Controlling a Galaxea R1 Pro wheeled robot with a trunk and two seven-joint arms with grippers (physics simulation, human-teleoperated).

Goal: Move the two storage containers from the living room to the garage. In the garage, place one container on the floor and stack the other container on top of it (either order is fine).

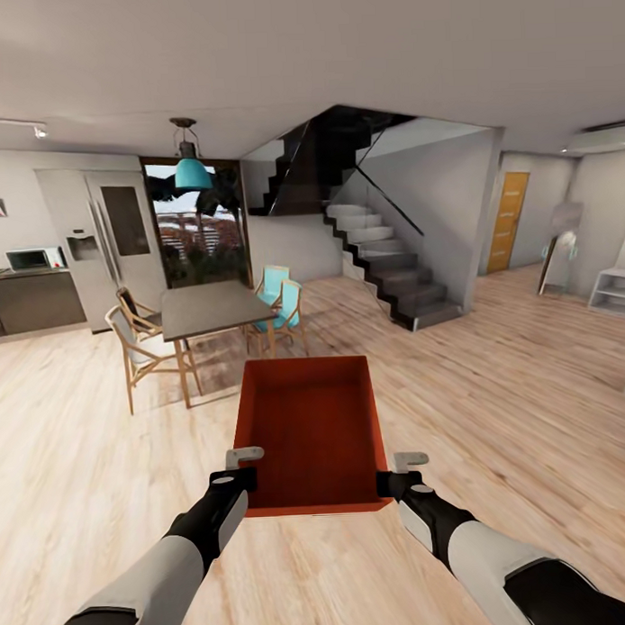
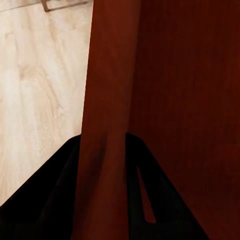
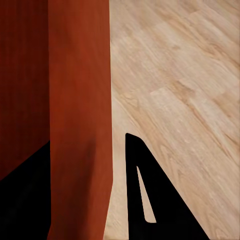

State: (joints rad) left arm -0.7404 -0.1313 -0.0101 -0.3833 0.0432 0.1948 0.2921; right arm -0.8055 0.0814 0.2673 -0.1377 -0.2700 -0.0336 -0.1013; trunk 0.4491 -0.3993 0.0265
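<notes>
I hold one red-orange storage container [image 1: 312, 434] in front of me above light wood-plank flooring, its open top facing up and nothing inside. My left gripper [image 1: 239, 473] is shut on its left wall near the close corner. My right gripper [image 1: 395, 472] is shut on its right wall. In the left wrist view the thin red wall [image 2: 107, 100] runs between the dark fingers [image 2: 150, 200]. The right wrist view has the opposite wall [image 3: 80, 100] between the dark fingers [image 3: 150, 200]. The garage is out of view.
Ahead on the left is a dining table [image 1: 209, 309] with wooden chairs [image 1: 138, 350] around it. A dark staircase [image 1: 392, 274] rises ahead at centre right. A fridge [image 1: 107, 243] and kitchen counter stand far left. An orange door [image 1: 507, 220] and a white shelf [image 1: 615, 293] are far right.
</notes>
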